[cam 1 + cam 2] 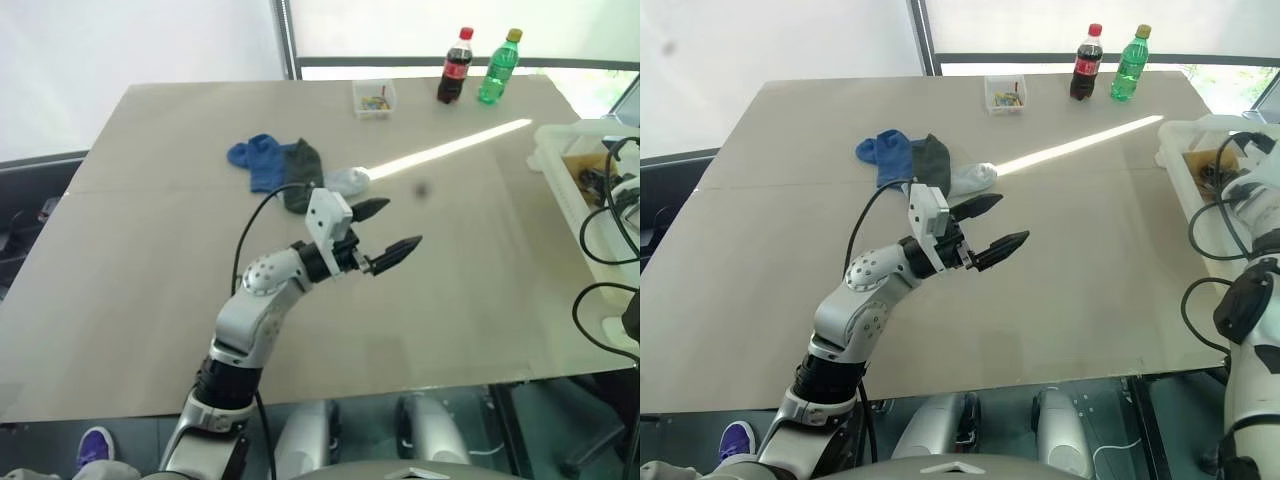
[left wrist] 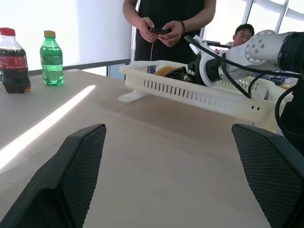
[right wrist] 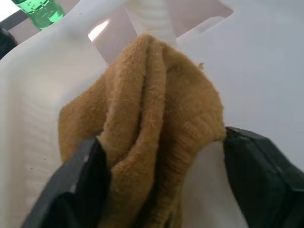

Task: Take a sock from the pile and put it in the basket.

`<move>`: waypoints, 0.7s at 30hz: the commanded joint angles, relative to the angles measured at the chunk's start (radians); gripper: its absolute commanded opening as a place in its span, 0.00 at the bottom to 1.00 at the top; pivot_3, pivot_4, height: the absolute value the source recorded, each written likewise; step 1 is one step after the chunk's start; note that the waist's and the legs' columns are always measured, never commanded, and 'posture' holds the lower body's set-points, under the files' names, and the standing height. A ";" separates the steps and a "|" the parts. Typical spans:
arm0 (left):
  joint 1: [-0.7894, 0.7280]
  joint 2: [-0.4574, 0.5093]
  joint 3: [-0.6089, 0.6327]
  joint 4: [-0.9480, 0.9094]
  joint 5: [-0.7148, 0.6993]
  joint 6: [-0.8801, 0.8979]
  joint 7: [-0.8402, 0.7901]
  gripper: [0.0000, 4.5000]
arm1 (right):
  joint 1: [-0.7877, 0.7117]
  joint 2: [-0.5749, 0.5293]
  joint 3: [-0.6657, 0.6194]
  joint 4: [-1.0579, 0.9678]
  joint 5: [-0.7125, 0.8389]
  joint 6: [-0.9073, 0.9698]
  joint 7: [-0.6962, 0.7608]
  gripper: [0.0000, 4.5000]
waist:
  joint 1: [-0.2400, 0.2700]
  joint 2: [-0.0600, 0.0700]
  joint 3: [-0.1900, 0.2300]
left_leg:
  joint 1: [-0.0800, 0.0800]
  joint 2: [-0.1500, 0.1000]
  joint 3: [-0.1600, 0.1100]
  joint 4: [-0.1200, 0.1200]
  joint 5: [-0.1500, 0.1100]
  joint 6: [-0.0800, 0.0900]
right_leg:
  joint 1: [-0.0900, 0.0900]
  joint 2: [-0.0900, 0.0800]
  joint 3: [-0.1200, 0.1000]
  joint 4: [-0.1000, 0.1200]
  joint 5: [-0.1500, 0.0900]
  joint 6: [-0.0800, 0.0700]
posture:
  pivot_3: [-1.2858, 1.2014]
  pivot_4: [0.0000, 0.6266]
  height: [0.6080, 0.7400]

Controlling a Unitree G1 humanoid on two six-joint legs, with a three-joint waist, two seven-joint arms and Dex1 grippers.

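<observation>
The pile lies on the far middle of the table: a blue sock, a dark green one and a pale one. My left gripper hovers open and empty just in front of the pile, its tips toward the basket, which is at the table's right edge. My right gripper is inside the basket, jaws wide apart. A crumpled mustard sock sits between its fingers on the basket floor.
A cola bottle, a green bottle and a small clear box stand along the far edge. A person stands right behind the basket; a second person is further back. Black cables loop near the right arm.
</observation>
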State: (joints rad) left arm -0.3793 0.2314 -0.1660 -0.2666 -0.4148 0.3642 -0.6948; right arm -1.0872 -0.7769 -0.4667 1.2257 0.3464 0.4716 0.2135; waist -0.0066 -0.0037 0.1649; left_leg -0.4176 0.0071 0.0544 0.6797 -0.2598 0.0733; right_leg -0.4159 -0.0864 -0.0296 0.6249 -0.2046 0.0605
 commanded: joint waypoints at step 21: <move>0.113 0.162 0.106 -0.027 -0.064 0.008 -0.106 1.00 | 0.943 0.100 0.138 -1.831 0.270 0.285 0.244 1.00 | 0.002 0.002 -0.001 | 0.002 0.003 -0.003 0.000 -0.001 0.001 | 0.001 0.002 -0.002 0.001 -0.001 0.000 | 0.52 0.24 0.94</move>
State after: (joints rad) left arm -0.2803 0.3739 -0.1017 -0.2238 -0.4360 0.3684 -0.7733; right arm -0.1714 -0.6488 -0.3770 -0.5348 0.6750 0.8276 0.4270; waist -0.0047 -0.0018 0.1643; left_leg -0.4160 0.0101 0.0513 0.6799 -0.2604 0.0739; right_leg -0.4154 -0.0846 -0.0317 0.6262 -0.2055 0.0598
